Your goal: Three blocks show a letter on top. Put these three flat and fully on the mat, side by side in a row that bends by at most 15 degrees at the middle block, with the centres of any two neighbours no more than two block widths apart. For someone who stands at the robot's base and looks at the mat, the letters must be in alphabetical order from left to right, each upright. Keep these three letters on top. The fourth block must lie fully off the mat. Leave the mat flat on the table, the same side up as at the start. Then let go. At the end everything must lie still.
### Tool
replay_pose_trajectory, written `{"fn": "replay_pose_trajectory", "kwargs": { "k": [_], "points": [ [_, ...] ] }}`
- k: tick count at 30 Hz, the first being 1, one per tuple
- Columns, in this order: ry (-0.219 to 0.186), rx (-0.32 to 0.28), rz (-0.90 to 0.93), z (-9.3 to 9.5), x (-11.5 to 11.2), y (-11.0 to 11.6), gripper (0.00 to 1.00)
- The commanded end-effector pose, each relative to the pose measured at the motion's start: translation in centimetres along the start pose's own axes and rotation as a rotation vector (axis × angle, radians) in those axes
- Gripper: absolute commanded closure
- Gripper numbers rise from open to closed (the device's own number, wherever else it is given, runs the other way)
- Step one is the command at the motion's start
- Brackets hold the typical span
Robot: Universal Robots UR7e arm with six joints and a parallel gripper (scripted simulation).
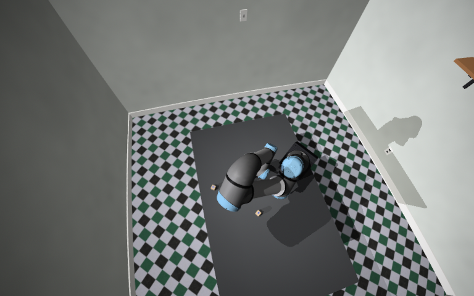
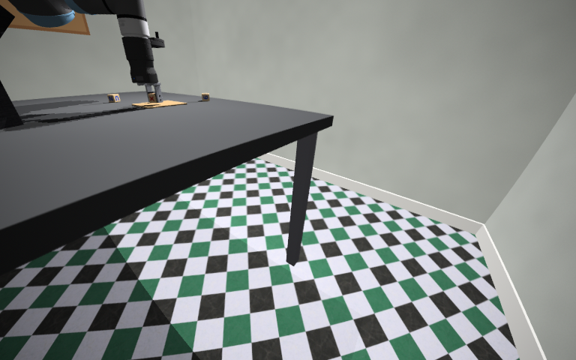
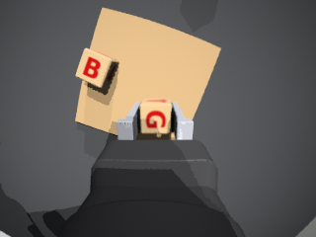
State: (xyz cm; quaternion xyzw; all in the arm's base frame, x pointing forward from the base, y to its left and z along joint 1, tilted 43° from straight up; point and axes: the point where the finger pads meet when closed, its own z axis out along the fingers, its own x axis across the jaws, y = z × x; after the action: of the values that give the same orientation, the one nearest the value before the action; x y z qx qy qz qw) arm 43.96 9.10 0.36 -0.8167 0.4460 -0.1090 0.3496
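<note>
My gripper (image 2: 154, 94) (image 3: 156, 112) is shut on the G block (image 3: 149, 129), low over the near edge of the mat (image 2: 176, 103) (image 3: 153, 49). The G looks upside down in the wrist view. A red X shows on that block's side (image 2: 151, 98) in the exterior view. The B block (image 3: 92, 67) stands at the mat's left edge in the wrist view, its letter nearly upright there; whether it is fully on the mat is unclear. Two more blocks lie off the mat: one (image 1: 258, 213) (image 2: 113, 97) with blue side letters, one (image 1: 213, 187) (image 2: 205, 97) farther from the base. Their top letters are too small to read.
The dark table (image 1: 241, 258) (image 2: 238, 127) carries everything. The arm (image 1: 241, 174) hides the mat and gripper in the top view. The robot's base (image 1: 293, 167) stands at the table's right edge there. The farther loose block is close to the opposite table edge.
</note>
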Motion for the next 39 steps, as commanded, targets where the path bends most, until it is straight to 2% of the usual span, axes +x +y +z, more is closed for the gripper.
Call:
{"fn": "replay_pose_trajectory", "kwargs": {
  "k": [1, 8, 39],
  "points": [
    [0.001, 0.001, 0.0, -0.6, 0.0, 0.0, 0.43],
    [0.001, 0.001, 0.0, -1.4, 0.0, 0.0, 0.43],
    [0.001, 0.001, 0.0, -7.2, 0.0, 0.0, 0.43]
  ]
}}
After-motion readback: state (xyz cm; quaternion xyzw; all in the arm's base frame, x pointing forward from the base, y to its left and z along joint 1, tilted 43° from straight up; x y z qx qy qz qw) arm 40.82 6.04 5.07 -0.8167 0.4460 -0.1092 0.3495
